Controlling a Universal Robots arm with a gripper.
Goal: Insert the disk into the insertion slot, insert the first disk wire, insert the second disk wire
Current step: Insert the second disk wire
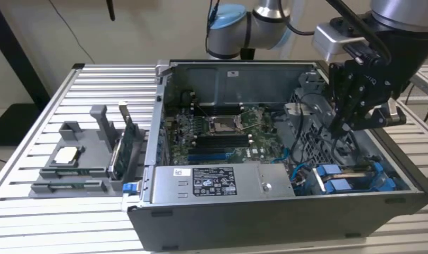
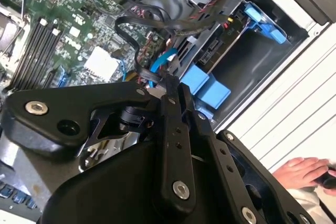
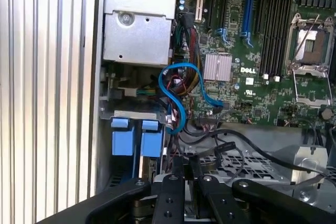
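Disk (image 1: pixel 355 177): blue-railed, seated in the slot (image 1: pixel 390 182) at the case (image 1: pixel 270 222) corner nearest the exterior view's right. End effector (image 1: pixel 338 130): hangs inside the case above the drive cage, fingers close together; grip state cannot be told. Blue cable (image 3: pixel 176 95): loops beside the motherboard (image 3: pixel 262 77) in the first wrist view. Second wrist view: a person's hand (image 2: pixel 304 171) on the slatted tabletop (image 2: pixel 294 103). Exterior view: grey tray (image 1: pixel 80 159) holding parts, outside the case.

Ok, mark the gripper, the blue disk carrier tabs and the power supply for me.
gripper (image 1: pixel 338 128), exterior view, between its fingertips.
disk carrier tabs (image 3: pixel 134 137), first wrist view, on one blue tab.
power supply (image 1: pixel 214 181), exterior view, on its label.
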